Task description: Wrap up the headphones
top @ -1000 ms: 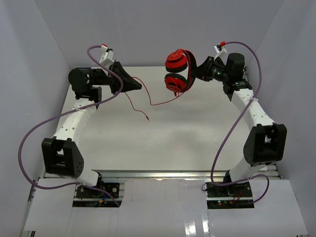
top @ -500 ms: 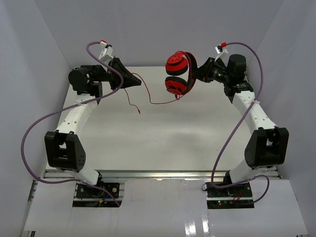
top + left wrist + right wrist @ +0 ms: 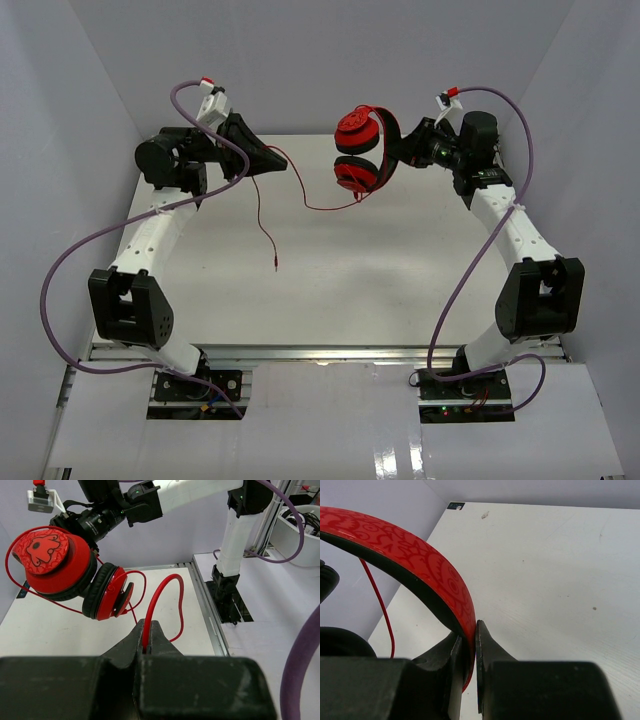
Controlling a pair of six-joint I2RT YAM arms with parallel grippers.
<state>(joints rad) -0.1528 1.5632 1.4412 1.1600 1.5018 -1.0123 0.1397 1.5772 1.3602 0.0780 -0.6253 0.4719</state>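
Red headphones (image 3: 358, 150) held up between two shut end effectors.
The right end effector (image 3: 396, 150) clamps their patterned band (image 3: 445, 587), cups (image 3: 355, 172) just beside its tips, above the tabletop (image 3: 350, 280); the left end effector (image 3: 284, 161) pinches the cord (image 3: 172, 575) (the plug end dangles nearer the arm bases than a second ago).

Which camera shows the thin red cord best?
Top external: the thin red cord runs from red headphones to its free tip. Left wrist shows a loop at the left pincer and strands around the headphones; right wrist, one short strand.
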